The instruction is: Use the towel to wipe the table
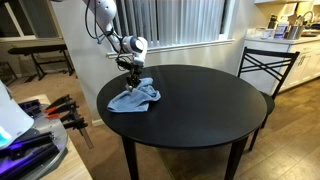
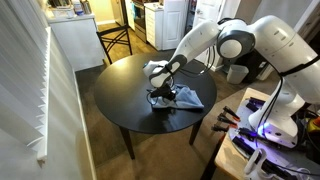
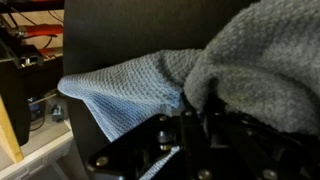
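**Gripper and towel at the near rim of a round table.** The gripper (image 1: 131, 76) points down onto the towel (image 1: 133, 97). In the wrist view its dark metal body (image 3: 200, 135) fills the lower frame, and the cloth bulges up over it. The fingertips are buried in the folds, and the jaws are closed on the fabric.

The towel (image 3: 130, 85) is a soft grey-blue cloth with a small waffle weave. It is bunched thickly against the gripper and thins out into a flat pointed corner. In both exterior views it lies crumpled on the tabletop as an irregular patch with its loose end (image 2: 188, 98) spread away from the gripper.

The table (image 1: 200, 105) is round with a smooth matt black top and slim black legs. The towel sits near the rim on the arm's side, and in the wrist view its pointed corner reaches about as far as the table edge (image 3: 64, 50). From the cloth, a wide stretch of tabletop (image 2: 125, 85) lies open toward the far rim.

Outside the rim on that far side stands a dark metal-framed chair (image 1: 265, 62). Slatted window blinds (image 1: 180, 22) run behind the arm (image 2: 240, 45), whose links are white and rounded. Orange-handled clamps (image 1: 66, 108) lie on a bench well apart from the table.
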You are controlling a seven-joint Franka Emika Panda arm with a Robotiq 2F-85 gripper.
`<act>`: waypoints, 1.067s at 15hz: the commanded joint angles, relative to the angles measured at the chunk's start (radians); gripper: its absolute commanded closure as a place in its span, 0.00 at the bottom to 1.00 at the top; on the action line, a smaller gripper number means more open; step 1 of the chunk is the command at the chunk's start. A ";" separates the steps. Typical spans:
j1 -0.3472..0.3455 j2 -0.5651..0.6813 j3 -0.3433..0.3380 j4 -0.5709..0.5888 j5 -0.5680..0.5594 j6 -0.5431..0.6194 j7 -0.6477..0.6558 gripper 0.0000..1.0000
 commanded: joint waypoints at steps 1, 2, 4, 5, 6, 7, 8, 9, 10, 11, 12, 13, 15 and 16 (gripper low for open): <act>-0.017 0.050 0.063 0.090 0.045 0.042 -0.088 0.98; -0.013 0.060 0.062 0.113 0.042 0.074 -0.085 0.98; 0.001 0.073 0.039 0.146 0.013 0.165 -0.062 0.98; 0.009 0.079 0.022 0.158 -0.005 0.209 -0.053 0.98; 0.007 0.085 0.007 0.169 -0.013 0.255 -0.049 0.98; 0.002 0.091 -0.007 0.176 -0.020 0.294 -0.047 0.98; 0.000 0.098 -0.028 0.183 -0.027 0.332 -0.038 0.98; -0.011 0.101 -0.046 0.182 -0.027 0.360 -0.034 0.98; -0.021 0.102 -0.066 0.178 -0.023 0.387 -0.027 0.98; -0.036 0.098 -0.079 0.170 -0.012 0.402 -0.024 0.98; -0.049 0.092 -0.091 0.161 -0.002 0.410 -0.017 0.98; -0.071 0.078 -0.092 0.141 0.015 0.414 -0.022 0.98; -0.104 0.054 -0.091 0.113 0.036 0.423 -0.029 0.98; -0.120 0.048 -0.089 0.105 0.045 0.428 -0.033 0.98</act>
